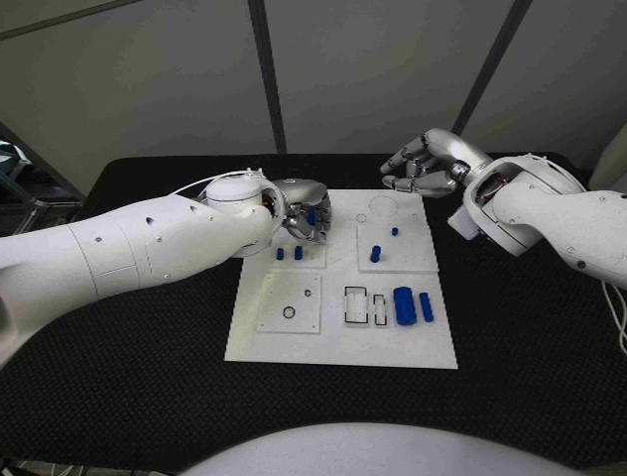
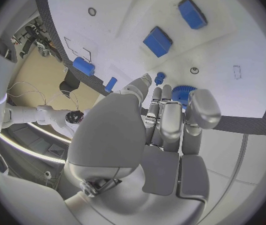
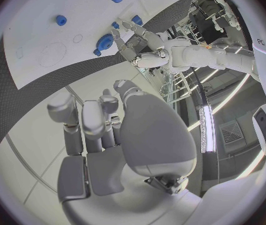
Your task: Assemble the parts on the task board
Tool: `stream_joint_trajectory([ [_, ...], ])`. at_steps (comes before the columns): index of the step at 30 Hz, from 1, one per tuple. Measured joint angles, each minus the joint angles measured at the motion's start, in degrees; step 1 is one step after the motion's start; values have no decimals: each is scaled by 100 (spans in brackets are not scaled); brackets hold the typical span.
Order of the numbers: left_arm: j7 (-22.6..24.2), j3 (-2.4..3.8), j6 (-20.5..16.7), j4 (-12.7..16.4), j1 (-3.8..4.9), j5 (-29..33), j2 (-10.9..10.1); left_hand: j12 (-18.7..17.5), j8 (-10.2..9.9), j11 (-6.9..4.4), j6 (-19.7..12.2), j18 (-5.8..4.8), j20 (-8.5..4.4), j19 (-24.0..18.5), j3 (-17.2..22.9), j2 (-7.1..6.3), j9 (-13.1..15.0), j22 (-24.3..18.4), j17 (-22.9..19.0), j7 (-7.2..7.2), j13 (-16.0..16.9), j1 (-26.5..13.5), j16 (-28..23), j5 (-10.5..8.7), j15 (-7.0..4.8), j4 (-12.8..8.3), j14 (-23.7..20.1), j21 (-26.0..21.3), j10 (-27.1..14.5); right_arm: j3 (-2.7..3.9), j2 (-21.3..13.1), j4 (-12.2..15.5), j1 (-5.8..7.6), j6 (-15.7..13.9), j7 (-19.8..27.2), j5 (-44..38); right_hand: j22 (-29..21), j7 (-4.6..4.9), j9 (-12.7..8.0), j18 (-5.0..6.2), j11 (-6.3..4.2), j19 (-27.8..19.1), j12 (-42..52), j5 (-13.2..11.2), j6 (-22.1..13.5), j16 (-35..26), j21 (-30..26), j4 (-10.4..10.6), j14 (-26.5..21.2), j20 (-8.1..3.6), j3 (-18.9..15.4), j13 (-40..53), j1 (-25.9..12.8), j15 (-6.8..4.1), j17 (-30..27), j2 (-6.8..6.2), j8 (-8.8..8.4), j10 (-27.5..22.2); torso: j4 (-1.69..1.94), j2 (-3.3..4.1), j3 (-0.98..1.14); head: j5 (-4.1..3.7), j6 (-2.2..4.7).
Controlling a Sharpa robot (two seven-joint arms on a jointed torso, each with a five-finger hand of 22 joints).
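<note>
Roughly midway, I'd judge: several blue parts (image 1: 404, 303) stand seated on the task board (image 1: 342, 342), while outlined slots near its middle remain unfilled. My left hand (image 1: 303, 211) reaches for a round blue part (image 2: 184, 93) at the board's far-left corner. My right hand (image 1: 421, 167) hovers beyond the far edge, fingers curled, empty. No readable labels on the board.

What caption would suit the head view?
Left hand reaching onto the white task board among blue parts; right hand hovering at its far edge.

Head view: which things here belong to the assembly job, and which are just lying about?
Job: task board; blue parts on it; left hand at the board's far left; right hand behind its far edge.

Lying about: white cable on the black table.
</note>
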Motion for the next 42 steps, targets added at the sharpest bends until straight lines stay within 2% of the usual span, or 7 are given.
stream_joint_trajectory([
  [3,-9,0,23,-29,-13,-27,18,0,0,21,19,-320,0,0,0,1,-7,22,0,19,-3,-1,0,0,0,0,0,44,21,0,1,0,0,0,0,0,0,0,0,-1,0,0,0,0,0,0,0,0,0,0,0,0,0,0,0,0,0,0,-1,2,-1,-3,-1],
  [9,-17,0,86,-65,-35,-61,51,0,0,11,39,6,-21,20,40,1,-20,58,-8,-3,-14,-1,24,0,-21,-8,21,89,71,0,9,0,0,0,0,0,0,0,0,0,0,0,0,0,0,0,0,0,0,0,0,0,0,0,-1,0,0,0,-1,2,0,-3,-17],
  [21,-16,5,126,-161,-60,-83,93,-35,-20,11,59,-298,-21,20,119,32,-56,110,-32,18,-44,31,24,0,-21,-56,21,156,111,0,21,0,0,0,2,-2,0,0,0,0,0,0,0,25,0,0,0,0,0,0,-1,0,0,0,-2,0,0,0,-1,-1,2,-20,-29],
  [23,-16,5,126,-182,-60,-86,105,-35,-20,11,59,7,-31,30,119,32,-63,114,-38,18,-45,31,24,0,-21,-56,21,156,111,0,23,1,0,0,2,-2,0,0,0,-1,0,0,0,25,0,0,0,0,0,0,0,0,0,0,-2,0,0,0,0,-1,2,-20,-30],
  [29,-16,10,126,-231,-64,-90,140,-83,-48,-1,80,-4,-41,40,298,119,-107,121,-51,38,-75,118,46,0,-21,-121,21,237,165,0,25,2,0,0,3,-2,1,0,0,-1,0,0,0,25,0,0,0,0,0,0,-1,0,0,0,-2,0,0,0,1,-1,2,-29,-37],
  [31,-16,12,127,-245,-66,-91,151,-87,-87,1,80,-359,-41,40,379,160,-128,121,-61,38,-87,159,45,0,-21,-173,21,266,206,0,26,4,0,0,4,-2,0,0,0,0,0,0,0,25,0,0,0,0,0,0,-1,0,0,0,-2,0,0,0,1,-2,2,-31,-39],
  [42,-11,15,122,-271,-68,-93,171,-168,-111,21,121,-343,-20,60,618,135,-181,121,-87,79,-120,228,89,0,-1,-302,42,333,266,0,29,6,0,0,5,-2,1,0,0,0,0,0,0,24,0,0,0,-16,0,0,15,1,0,0,-3,0,0,0,2,-2,1,-35,-46],
])
